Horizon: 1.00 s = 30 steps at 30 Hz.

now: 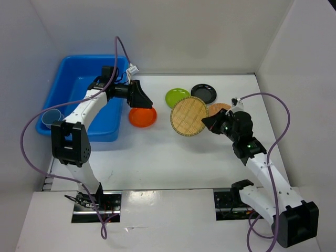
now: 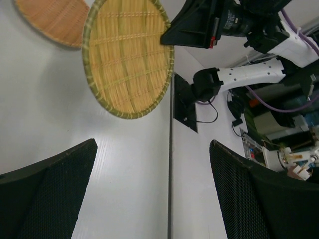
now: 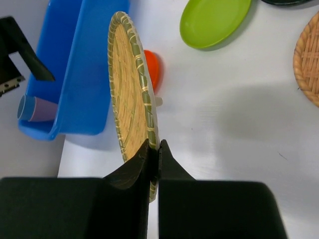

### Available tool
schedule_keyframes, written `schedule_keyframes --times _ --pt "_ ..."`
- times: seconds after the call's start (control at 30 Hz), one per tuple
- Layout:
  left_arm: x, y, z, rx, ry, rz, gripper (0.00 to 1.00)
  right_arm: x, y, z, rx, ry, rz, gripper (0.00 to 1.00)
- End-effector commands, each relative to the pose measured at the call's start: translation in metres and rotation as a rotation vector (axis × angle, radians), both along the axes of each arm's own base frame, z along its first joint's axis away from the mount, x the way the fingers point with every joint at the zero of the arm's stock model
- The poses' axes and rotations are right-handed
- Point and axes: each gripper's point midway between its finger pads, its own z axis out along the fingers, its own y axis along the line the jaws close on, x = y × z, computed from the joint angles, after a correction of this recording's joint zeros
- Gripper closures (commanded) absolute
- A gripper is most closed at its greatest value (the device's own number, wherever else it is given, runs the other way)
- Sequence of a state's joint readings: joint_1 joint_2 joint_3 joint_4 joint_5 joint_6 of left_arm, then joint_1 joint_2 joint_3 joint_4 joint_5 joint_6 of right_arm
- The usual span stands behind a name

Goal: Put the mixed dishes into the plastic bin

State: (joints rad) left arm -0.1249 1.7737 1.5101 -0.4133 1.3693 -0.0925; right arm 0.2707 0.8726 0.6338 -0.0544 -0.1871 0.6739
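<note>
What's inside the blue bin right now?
One cup lies in the near-left corner of the blue bin; the rest of the visible floor is bare. The left arm crosses above the bin and hides part of its floor, so that strip is unknown.

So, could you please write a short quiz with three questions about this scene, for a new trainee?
1. True or false: the left gripper is open, with nothing between its fingers.
2. Which dish does the right gripper hold by the rim? A) black plate B) woven plate C) lime-green plate
3. In a word, what kind of dish lies inside the blue bin?

Key: 1 true; 2 B; 3 a cup.
</note>
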Motion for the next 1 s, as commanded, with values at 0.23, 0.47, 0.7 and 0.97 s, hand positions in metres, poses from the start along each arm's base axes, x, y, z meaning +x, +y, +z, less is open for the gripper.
schedule_keyframes --times 0.23,0.47,0.7,0.97 --pt "0.008 -0.027 0.002 -0.073 -0.077 -0.146 0.0 -0.02 0.02 0.062 0.045 -0.161 0.139 1.0" --pt "-0.001 -0.038 0.0 -0.116 -0.071 -0.217 0.0 -0.014 0.033 0.079 0.044 -0.192 0.206 1.0" --pt "-0.002 -0.055 0.005 -0.131 -0.085 -0.271 0.01 -0.009 0.044 0.08 0.03 -0.194 0.236 1.0" --pt "-0.013 -0.076 -0.006 -0.119 -0.07 -0.315 0.14 0.003 0.049 0.083 0.013 -0.212 0.237 1.0"
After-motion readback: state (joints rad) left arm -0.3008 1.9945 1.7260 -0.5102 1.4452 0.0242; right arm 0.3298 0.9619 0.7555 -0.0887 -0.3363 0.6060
